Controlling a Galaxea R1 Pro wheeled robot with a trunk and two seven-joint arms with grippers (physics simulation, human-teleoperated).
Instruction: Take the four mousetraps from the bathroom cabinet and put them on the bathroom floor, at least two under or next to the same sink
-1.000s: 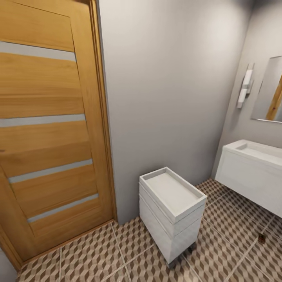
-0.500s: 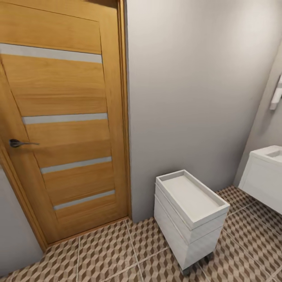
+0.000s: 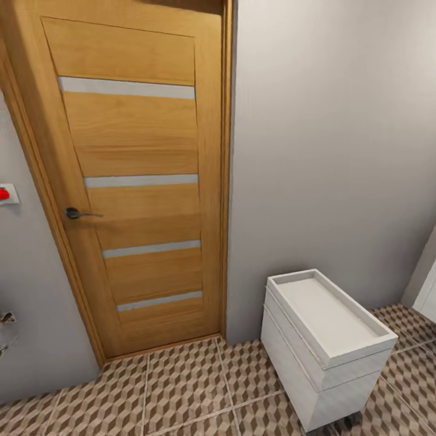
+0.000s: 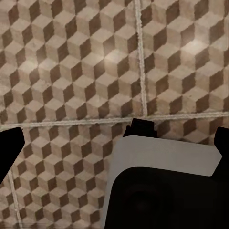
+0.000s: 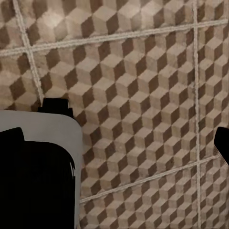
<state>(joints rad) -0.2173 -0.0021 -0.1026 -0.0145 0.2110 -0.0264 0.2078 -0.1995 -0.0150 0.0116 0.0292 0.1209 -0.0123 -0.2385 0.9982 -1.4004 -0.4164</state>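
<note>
Travel is the step in hand, by my judgement: the head view faces a closed wooden door [image 3: 136, 188] with a dark lever handle [image 3: 82, 213], a grey wall [image 3: 327, 151], and a low white trolley-like drawer unit [image 3: 324, 348] on castors with a shallow tray top, standing on the bathroom floor [image 3: 181, 387].

Both wrist views look straight down on those cube-patterned tiles [image 4: 86, 71] [image 5: 143, 95]. In each, dark finger ends of the left gripper [image 4: 114, 143] and of the right gripper [image 5: 119, 138] sit at opposite edges of the picture with bare tile between them, so both sets of jaws stand wide apart and hold nothing (part of the robot's pale and black body shows beneath each).

No mousetrap, orange-brown cabinet or sink can be made out in these views, so nothing lies between or beside the jaws, and which way a trap points, or how its long axis runs, cannot be told. A sliver of white at the head view's far right edge is too cut off to name.

The next move probably calls for turning the base until the wooden cabinet comes into sight, then driving up to it.
</note>
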